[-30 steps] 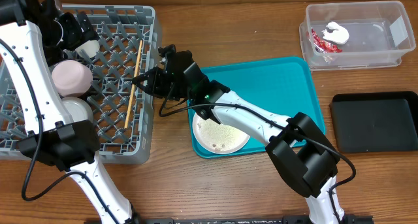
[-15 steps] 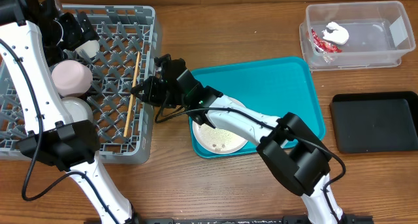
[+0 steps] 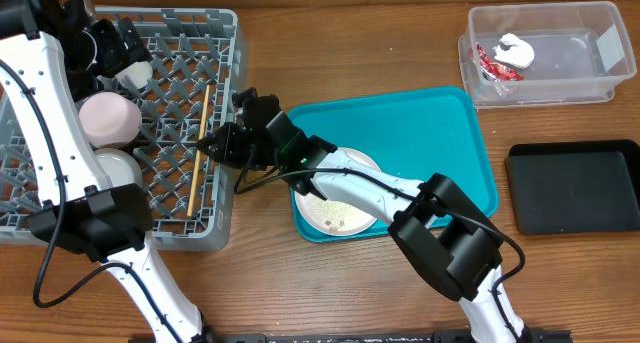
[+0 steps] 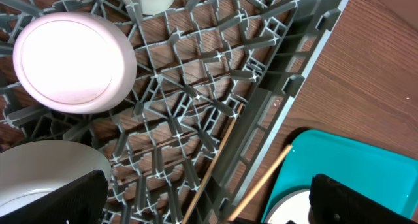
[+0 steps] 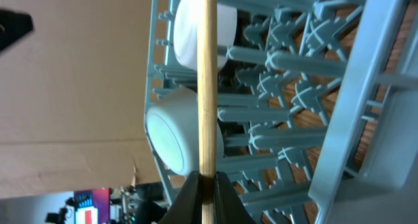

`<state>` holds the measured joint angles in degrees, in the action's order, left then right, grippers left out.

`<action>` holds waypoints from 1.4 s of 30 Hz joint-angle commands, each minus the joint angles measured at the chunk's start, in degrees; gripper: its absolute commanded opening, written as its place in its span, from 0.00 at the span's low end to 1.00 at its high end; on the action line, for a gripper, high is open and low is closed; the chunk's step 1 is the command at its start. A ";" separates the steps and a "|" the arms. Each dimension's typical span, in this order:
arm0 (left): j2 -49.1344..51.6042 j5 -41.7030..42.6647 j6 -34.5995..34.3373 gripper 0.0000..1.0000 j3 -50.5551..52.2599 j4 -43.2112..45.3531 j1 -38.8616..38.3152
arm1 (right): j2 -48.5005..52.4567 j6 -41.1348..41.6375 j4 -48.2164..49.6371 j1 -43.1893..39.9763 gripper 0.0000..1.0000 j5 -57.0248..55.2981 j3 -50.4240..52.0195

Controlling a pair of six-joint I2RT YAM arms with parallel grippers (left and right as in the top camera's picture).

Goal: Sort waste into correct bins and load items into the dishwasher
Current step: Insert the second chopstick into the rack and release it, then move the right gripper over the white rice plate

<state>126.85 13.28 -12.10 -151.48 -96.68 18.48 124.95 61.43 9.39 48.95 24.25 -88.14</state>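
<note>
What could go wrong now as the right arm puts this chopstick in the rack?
The right gripper grips the thin chopstick at one narrow spot, so it may pivot or slip. Let go here, it could land across the wall of the rack or wedge in the grid rather than lie flat.

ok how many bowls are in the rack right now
2: a pale bowl, upside down, on the rack's left side, and a white bowl next to it; the arm could hide more.

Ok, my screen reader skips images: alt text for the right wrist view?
The right gripper pinches a thin wooden chopstick running up the frame. Behind it, the grey dish rack holds a white cup and a pale bowl.
</note>
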 commanded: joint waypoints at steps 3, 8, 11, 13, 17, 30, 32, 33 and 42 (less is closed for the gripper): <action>-1.84 -0.17 -0.61 1.00 -0.07 -0.11 0.24 | 2.56 -7.80 -0.09 1.53 0.04 2.58 -1.01; -1.84 -0.15 -0.61 1.00 -0.07 -0.11 0.24 | 2.95 -7.91 -0.90 1.44 0.05 1.66 -1.01; -1.84 -0.17 -0.61 1.00 -0.07 -0.11 0.24 | 2.95 -7.89 -1.18 0.87 0.11 1.75 -1.01; -1.84 -0.17 -0.59 1.00 -0.07 -0.11 0.24 | 2.95 -7.89 -1.31 0.85 0.20 1.77 -1.01; -1.84 -0.17 -0.61 1.00 -0.07 -0.13 0.24 | 2.95 -7.91 -1.29 0.85 0.40 1.84 -1.01; -1.84 -0.17 -0.61 1.00 -0.07 -0.11 0.24 | -6.84 -15.69 -9.38 -4.26 0.74 0.94 -1.73; -1.84 -0.17 -0.61 1.00 -0.07 -0.11 0.24 | -9.55 -16.68 -15.06 -5.84 0.74 -2.16 -1.73; -1.84 -0.17 -0.61 1.00 -0.07 -0.11 0.24 | -10.86 -17.46 -17.94 -6.58 0.74 -4.04 -1.73; -1.84 -0.17 -0.59 1.00 -0.07 -0.11 0.24 | -21.55 -24.79 -48.70 -13.29 0.87 -29.51 -1.73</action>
<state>126.85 13.28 -12.10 -151.48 -96.71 18.48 106.59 40.05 -35.97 37.04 5.52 -89.19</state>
